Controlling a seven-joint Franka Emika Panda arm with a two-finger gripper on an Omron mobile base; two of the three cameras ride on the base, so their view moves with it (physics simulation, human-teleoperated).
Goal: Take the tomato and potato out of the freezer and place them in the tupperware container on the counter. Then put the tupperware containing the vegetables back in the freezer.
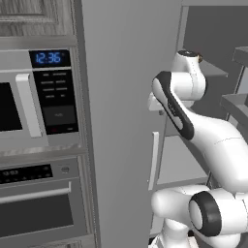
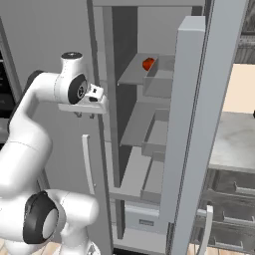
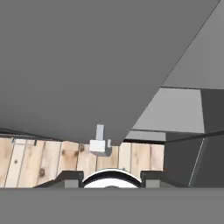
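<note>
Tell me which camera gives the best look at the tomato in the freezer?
The right base view: the tomato sits as a red-orange ball on an upper shelf of the open freezer. The left base view catches the freezer's grey side and some shelf edges; the hand view looks down its grey panels toward the floor.

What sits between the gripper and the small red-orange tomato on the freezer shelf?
In the right base view, the freezer's grey upright edge stands between the gripper and the tomato.

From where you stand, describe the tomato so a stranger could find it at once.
Look into the open freezer, the tall grey unit with inner shelves. On its upper shelf sits the tomato, a small round red-orange ball, the only brightly coloured thing among the grey shelves.
</note>
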